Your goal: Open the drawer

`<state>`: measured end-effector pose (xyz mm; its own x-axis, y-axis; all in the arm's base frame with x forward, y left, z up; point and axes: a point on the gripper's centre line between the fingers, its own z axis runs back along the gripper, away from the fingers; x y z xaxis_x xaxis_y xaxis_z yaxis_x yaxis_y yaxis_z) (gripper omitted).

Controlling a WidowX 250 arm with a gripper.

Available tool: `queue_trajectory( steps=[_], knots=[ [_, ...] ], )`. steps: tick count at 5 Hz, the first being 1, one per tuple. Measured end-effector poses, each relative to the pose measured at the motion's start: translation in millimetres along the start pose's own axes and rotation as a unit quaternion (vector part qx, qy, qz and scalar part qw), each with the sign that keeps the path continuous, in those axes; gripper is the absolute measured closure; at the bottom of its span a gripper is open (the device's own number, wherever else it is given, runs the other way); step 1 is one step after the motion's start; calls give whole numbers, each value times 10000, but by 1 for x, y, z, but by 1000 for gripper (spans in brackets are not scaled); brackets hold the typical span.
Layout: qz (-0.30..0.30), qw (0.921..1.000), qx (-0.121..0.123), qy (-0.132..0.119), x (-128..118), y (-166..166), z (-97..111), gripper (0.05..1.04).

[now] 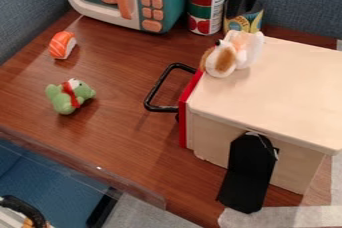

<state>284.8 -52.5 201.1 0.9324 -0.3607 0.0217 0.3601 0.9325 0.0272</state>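
The black gripper [216,3] hangs at the top edge, open, its two dark fingers apart in front of the cans. It is behind and above the wooden drawer box [280,87], which stands at the right. The drawer's red front [183,127] faces left and sits close against the box. From that front a black loop handle [154,91] sticks out to the left over the table. The gripper is away from the handle, with no contact between them.
A brown and white plush toy [224,61] lies on the box's far-left top corner. Cans [206,9] and a toy microwave [158,4] stand behind. On the table [120,82] are a sushi toy [62,45] and a green plush [69,96]. A black bracket [247,177] stands before the box.
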Motion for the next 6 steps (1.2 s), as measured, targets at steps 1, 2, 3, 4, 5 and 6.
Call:
queue_trajectory(
  steps=[1,2,3,4,5,6],
  knots=[
    [2,9998,-35,197,-1,1,-13,83],
    [467,9984,45,318,-15,37,-35,83],
    [670,9975,41,228,-24,57,-54,83],
    [1156,9931,220,-23,-37,88,-81,83],
    [1386,9900,-172,-215,-27,92,-127,83],
    [1780,9830,-290,-341,-24,106,-153,83]
  ],
)
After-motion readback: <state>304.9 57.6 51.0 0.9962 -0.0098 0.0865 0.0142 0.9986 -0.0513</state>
